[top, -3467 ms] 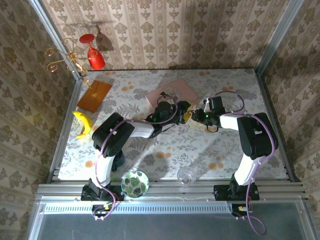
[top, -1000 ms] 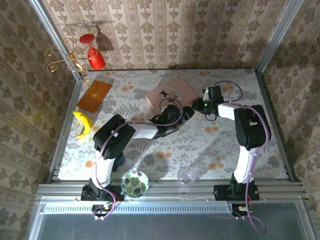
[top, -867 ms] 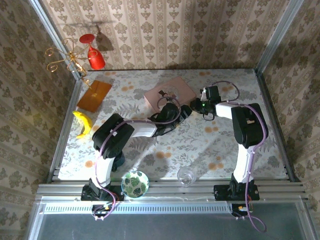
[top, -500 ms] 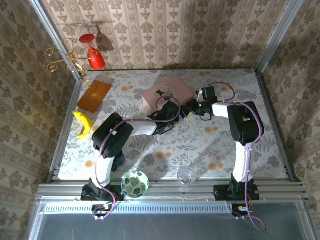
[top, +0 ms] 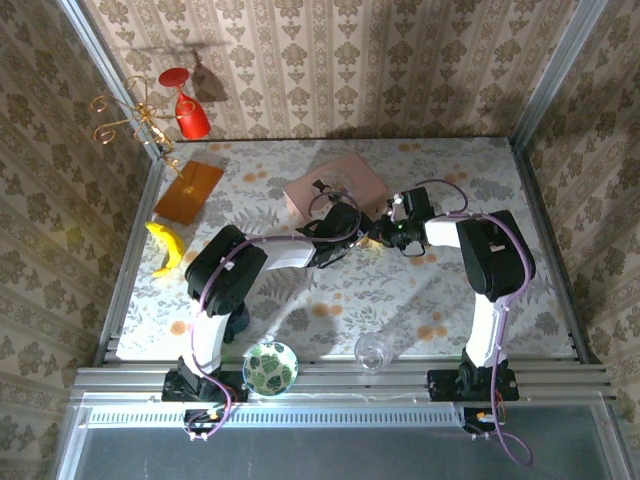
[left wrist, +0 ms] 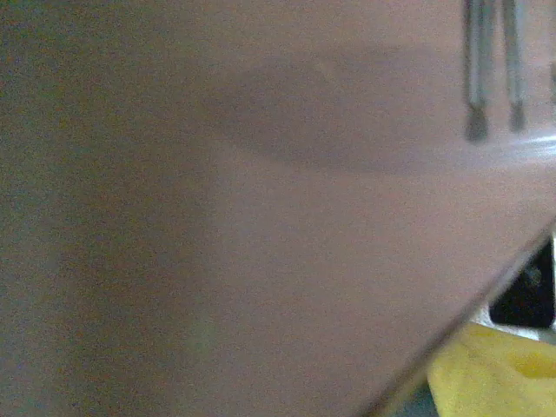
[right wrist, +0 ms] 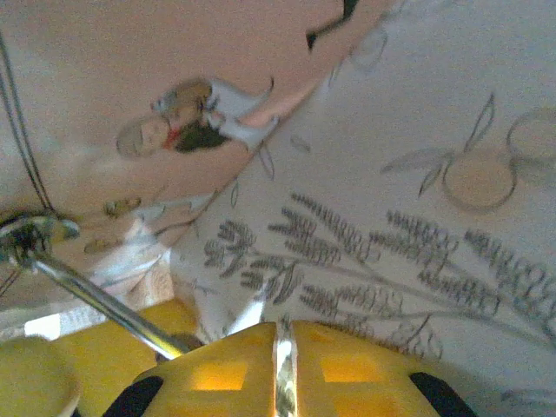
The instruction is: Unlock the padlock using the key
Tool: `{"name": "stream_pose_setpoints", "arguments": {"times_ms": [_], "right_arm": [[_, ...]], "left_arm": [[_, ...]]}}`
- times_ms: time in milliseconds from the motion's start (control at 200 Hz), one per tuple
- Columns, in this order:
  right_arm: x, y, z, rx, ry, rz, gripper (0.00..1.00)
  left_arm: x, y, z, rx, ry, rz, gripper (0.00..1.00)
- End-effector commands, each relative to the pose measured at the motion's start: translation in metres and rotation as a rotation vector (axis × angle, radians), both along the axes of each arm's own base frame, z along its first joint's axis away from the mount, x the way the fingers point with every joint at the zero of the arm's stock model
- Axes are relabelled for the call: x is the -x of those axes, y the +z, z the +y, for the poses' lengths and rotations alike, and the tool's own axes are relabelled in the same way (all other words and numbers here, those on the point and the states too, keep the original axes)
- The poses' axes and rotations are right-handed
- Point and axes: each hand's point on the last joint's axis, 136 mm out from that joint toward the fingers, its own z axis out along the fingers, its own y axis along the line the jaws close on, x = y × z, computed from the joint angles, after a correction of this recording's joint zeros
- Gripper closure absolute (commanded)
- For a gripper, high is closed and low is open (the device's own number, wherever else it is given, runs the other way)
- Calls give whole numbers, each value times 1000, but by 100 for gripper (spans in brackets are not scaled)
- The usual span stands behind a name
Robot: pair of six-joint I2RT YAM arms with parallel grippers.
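Since the right claw is clenched beside the box and the left claw stands wide open, their crowding could shove the box askew.

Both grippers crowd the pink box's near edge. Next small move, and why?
Probably ease the left gripper back slightly from the pink box: its wrist camera sits so close that the box blurs, so alignment can't be judged. The right gripper is shut, with a thin metal rod beside it.
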Motion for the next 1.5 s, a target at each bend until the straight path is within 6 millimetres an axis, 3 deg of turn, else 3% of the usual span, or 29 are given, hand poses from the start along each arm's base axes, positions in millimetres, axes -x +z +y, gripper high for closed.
{"name": "stream_pose_setpoints", "arguments": {"times_ms": [0, 210, 505, 615, 905, 1050, 1196, 1256, 1371, 1496], "right_arm": [[22, 2, 2, -27, 13, 60, 86], [25, 7, -34, 133, -84, 31, 85], [30, 28, -67, 201, -178, -37, 84], [31, 34, -70, 208, -187, -58, 84], [35, 46, -72, 207, -195, -98, 83], [35, 48, -73, 207, -200, -106, 84], [37, 52, -73, 205, -204, -117, 83], [37, 54, -74, 205, -207, -122, 83], [41, 54, -75, 210, -208, -127, 83], [44, 55, -77, 213, -212, -133, 83]], "left_arm": [[34, -96, 63, -259, 88, 247, 22], [29, -88, 46, -299, 3, 203, 22], [32, -91, 47, -500, -73, 218, 29], [33, -92, 48, -570, -95, 214, 36], [27, -81, 38, -662, -179, 176, 38], [24, -76, 35, -691, -206, 152, 48], [23, -74, 30, -697, -223, 141, 50], [23, -74, 27, -697, -232, 137, 57], [21, -72, 25, -702, -240, 131, 56], [17, -70, 24, -713, -259, 117, 48]]}}
